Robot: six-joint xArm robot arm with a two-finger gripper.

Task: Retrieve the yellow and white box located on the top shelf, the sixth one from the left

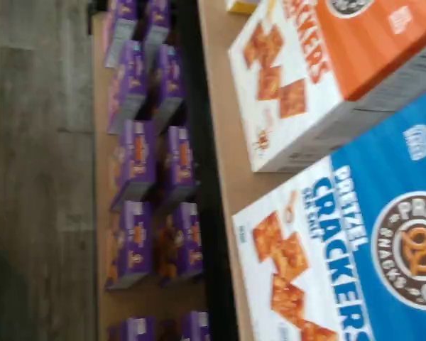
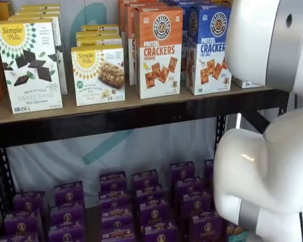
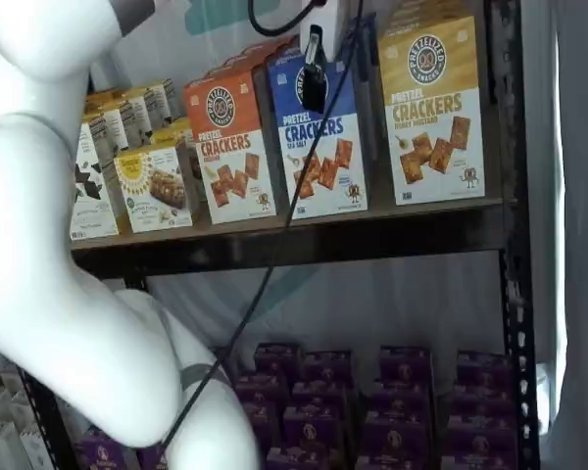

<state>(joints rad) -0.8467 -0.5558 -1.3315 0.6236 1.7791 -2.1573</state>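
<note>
The yellow and white box stands upright at the right end of the top shelf. It has a yellow upper band with a round dark logo and crackers pictured on white below. In a shelf view the gripper hangs from above as black fingers with a cable beside them. It is in front of the blue-and-white carton, to the left of the yellow and white box. No gap between the fingers shows, and nothing is in them. In the other shelf view the arm hides the box. The wrist view does not show it.
An orange-and-white cracker carton and the blue-and-white one stand mid-shelf; both fill the right half of the wrist view. White Simple Mills boxes stand to the left. Several purple boxes fill the lower shelf. A black upright borders the right end.
</note>
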